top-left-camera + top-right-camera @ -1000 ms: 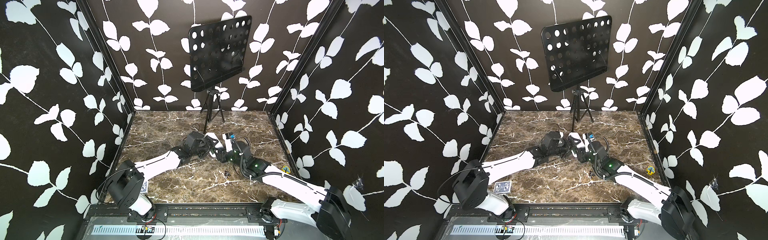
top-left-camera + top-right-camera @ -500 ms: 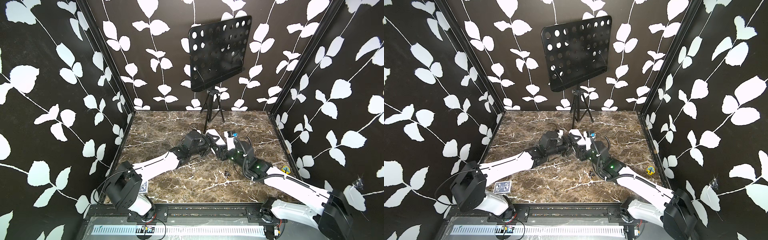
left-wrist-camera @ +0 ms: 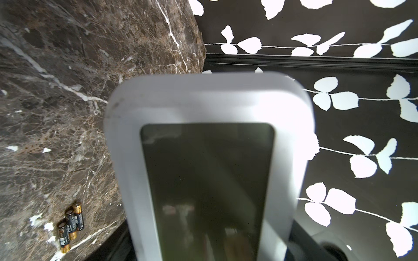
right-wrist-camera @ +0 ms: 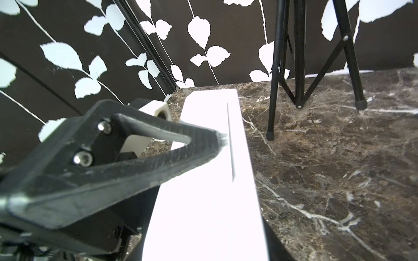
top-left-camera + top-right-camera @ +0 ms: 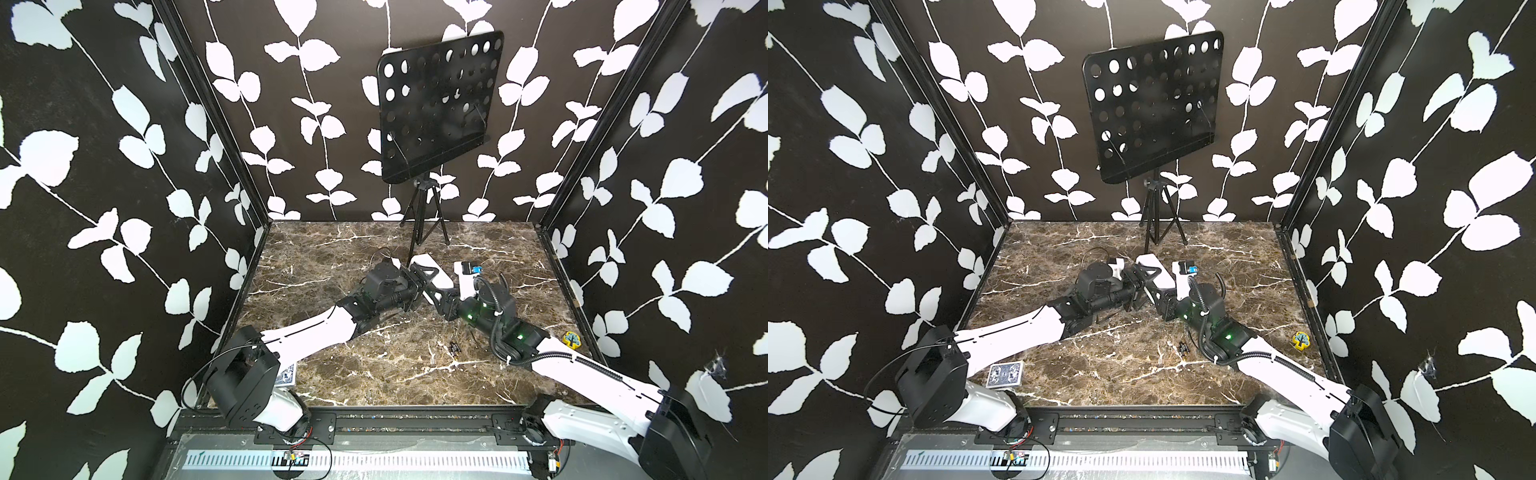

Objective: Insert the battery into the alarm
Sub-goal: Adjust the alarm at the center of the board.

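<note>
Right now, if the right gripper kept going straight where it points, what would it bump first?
The white alarm. The right gripper points straight at it, and one fingertip seems to touch its back.

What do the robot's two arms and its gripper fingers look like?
The left arm and right arm have white links and black joints. A black corrugated cable runs along the right arm, whose joints show green lights. The right gripper's finger is a black ribbed triangular frame with two silver screws.
</note>
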Robot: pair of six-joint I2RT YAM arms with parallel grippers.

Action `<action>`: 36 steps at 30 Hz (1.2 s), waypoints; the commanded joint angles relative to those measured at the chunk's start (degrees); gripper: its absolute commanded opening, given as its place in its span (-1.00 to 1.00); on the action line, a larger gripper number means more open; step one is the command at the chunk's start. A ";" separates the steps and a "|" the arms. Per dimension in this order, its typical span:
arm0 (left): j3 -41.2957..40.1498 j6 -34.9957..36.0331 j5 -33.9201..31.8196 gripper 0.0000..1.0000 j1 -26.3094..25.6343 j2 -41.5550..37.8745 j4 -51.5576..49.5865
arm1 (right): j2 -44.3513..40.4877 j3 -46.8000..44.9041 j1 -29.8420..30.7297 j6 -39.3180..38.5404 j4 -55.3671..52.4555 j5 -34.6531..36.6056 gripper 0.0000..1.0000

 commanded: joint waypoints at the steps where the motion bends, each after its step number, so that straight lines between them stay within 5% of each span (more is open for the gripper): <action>1: 0.40 -0.29 0.22 0.36 -0.33 -3.59 5.05 | -0.15 0.66 -0.32 1.85 3.32 -1.61 -0.20; 5: 1.40 0.41 0.30 0.43 -0.33 -3.85 2.49 | -0.15 1.98 -0.32 -0.76 1.42 -1.49 -0.47; 8: 2.72 1.40 0.51 0.84 -0.33 -4.69 -2.82 | -0.31 3.11 -0.30 -5.11 -1.05 -0.14 -0.55; 11: 4.26 2.02 -0.78 0.98 -0.33 -7.15 -12.67 | -0.67 4.73 -0.26 -13.41 -5.60 2.32 -0.61; 16: 9.44 -0.96 -5.22 0.98 -0.42 -11.32 -32.92 | -0.93 5.46 0.46 -34.67 -11.29 5.60 -0.71; 20: 13.27 -4.42 -4.47 0.98 -0.66 -9.96 -37.38 | -0.85 5.05 1.30 -48.01 -11.78 9.21 -0.79; 31: 19.59 -7.38 -0.78 0.91 -2.00 -0.79 -41.01 | -2.07 3.67 4.77 -61.43 -6.95 11.90 -0.79; 36: 19.63 -8.57 -2.30 0.71 -2.00 0.28 -39.71 | -2.65 2.88 6.00 -63.55 -5.05 13.52 -0.80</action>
